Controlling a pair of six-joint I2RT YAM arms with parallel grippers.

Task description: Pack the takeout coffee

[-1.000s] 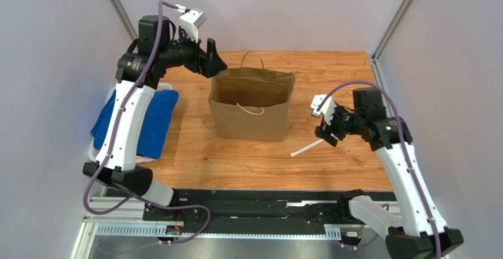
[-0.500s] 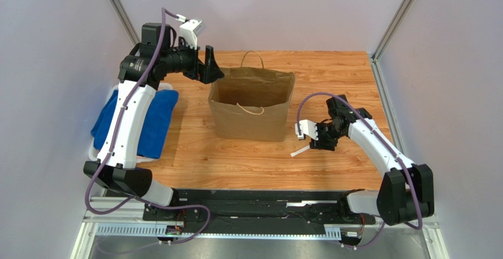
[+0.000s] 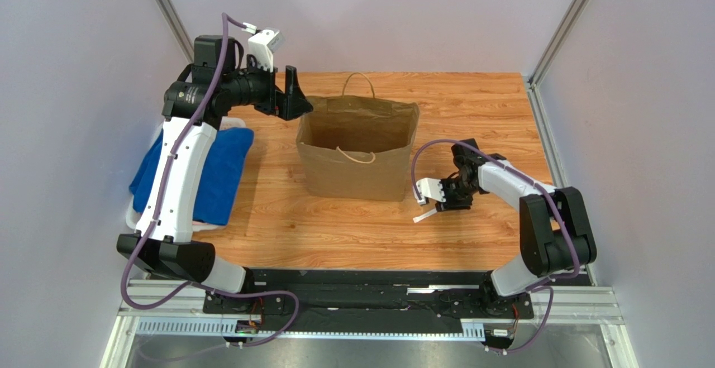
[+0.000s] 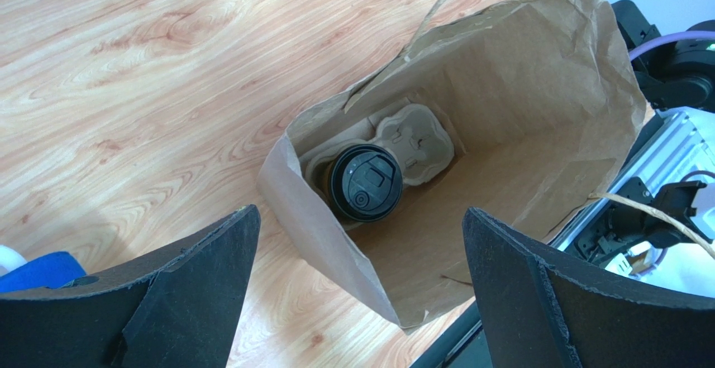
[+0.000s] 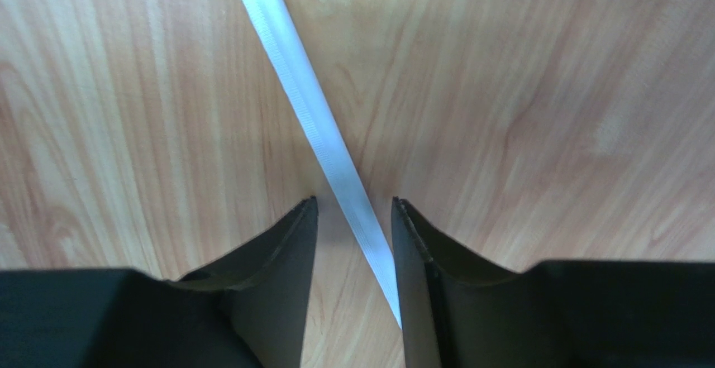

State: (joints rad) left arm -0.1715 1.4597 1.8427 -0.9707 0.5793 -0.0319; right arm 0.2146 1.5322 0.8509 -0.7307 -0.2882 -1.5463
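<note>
The takeout coffee (image 4: 365, 182), a cup with a black lid, stands in a pulp tray (image 4: 415, 138) at the bottom of the open brown paper bag (image 3: 357, 175); the top view hides it. My left gripper (image 3: 295, 92) hovers above the bag's back left corner, wide open and empty (image 4: 361, 210). My right gripper (image 3: 443, 205) is down at the table right of the bag. Its jaws (image 5: 352, 202) straddle a white wrapped straw (image 5: 294, 75) lying on the wood, with a narrow gap still showing on the left side. The straw's free end (image 3: 424, 216) pokes out toward the front.
A blue cloth (image 3: 201, 171) lies over a white bin at the table's left edge. The bag's handles (image 3: 361, 83) stick up at its back and front rims. A black rail (image 3: 361, 288) runs along the near edge.
My right arm swung down and left to the table, and its jaws narrowed around the straw. The left gripper drifted slightly down and left, still open.
</note>
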